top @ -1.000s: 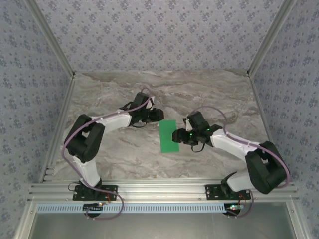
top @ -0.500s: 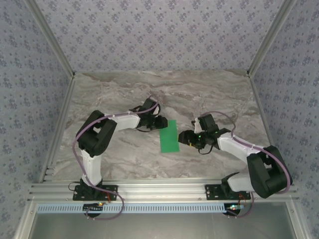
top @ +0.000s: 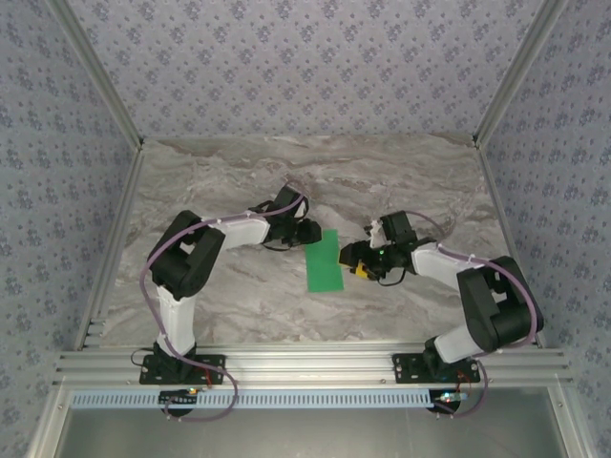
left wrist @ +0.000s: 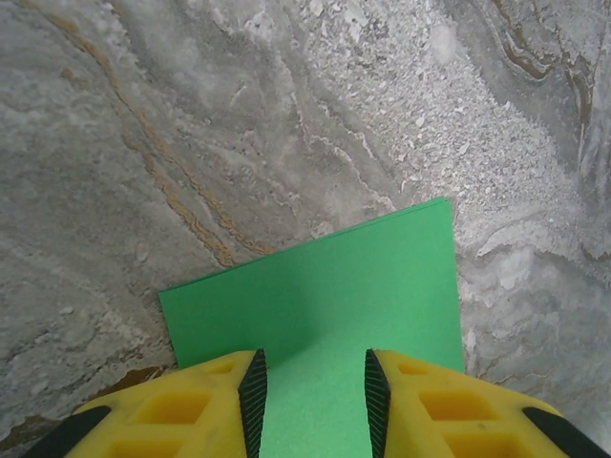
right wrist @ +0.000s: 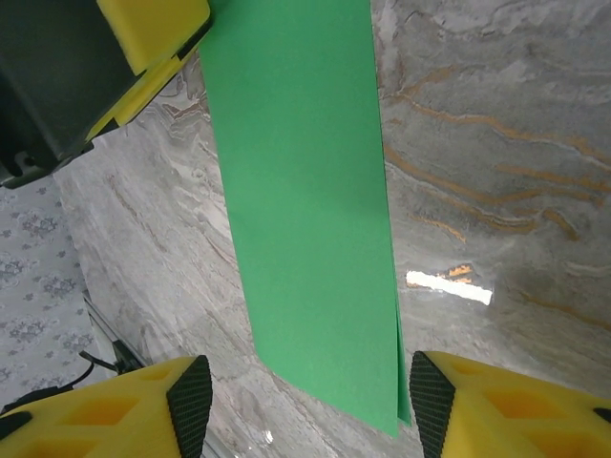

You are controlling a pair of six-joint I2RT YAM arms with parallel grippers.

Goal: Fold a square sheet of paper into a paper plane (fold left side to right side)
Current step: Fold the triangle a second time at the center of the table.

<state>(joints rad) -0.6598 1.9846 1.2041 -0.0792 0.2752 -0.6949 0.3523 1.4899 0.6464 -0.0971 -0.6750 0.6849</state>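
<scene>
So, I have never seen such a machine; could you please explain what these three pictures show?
Two robot arms are bolted to the near edge of a marble table. One picture looks down from above; the other two come from small cameras on each wrist, so the yellow fingers you see there belong to the claws. On the table lies a green sheet of paper, folded into a narrow strip; two layers show at one edge. The left claw sits at its far end, its fingers a little apart over the paper. The right claw is open beside the strip. Neither claw clearly holds the paper.
</scene>
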